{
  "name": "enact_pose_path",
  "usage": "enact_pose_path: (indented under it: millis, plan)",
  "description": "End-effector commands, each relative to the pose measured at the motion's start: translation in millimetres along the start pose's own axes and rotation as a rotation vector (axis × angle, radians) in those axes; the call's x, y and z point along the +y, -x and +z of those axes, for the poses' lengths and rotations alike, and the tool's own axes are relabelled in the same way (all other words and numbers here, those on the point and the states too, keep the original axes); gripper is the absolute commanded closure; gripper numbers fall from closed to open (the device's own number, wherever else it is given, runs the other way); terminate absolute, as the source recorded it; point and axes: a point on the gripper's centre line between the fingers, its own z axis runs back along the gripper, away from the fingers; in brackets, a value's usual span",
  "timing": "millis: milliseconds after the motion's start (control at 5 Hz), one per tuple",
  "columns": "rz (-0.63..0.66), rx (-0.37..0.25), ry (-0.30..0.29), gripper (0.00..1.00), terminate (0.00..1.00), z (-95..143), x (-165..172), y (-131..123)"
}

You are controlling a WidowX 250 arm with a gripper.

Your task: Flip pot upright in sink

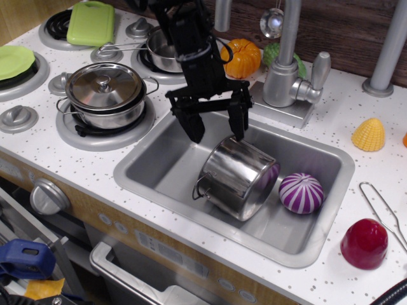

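Note:
The tall shiny steel pot point(236, 178) lies on its side in the grey sink point(159, 168), its base turned toward the right and a wire loop handle at its lower left. My black gripper point(216, 133) hangs open over the sink's back left, just above and to the left of the pot. Its right fingertip point(238, 130) is at the pot's upper edge; the left one hangs over bare basin. It holds nothing.
A purple-and-white striped ball point(301, 192) lies in the sink beside the pot's base. A lidded steel pot point(107, 94) and a saucepan point(166, 47) stand on the stove at left. The faucet point(287, 70) stands behind the sink. A red object point(364, 243) lies front right.

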Motion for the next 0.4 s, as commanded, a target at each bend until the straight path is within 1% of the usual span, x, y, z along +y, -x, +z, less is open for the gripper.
enact_pose_path:
  millis: [0, 200]
  plan:
    - [-0.008, -0.071, 0.067, 0.00, 0.00, -3.0, 5.4, -9.8]
    - [-0.012, -0.064, 0.131, 0.00, 0.00, -14.3, 8.4, -13.9]
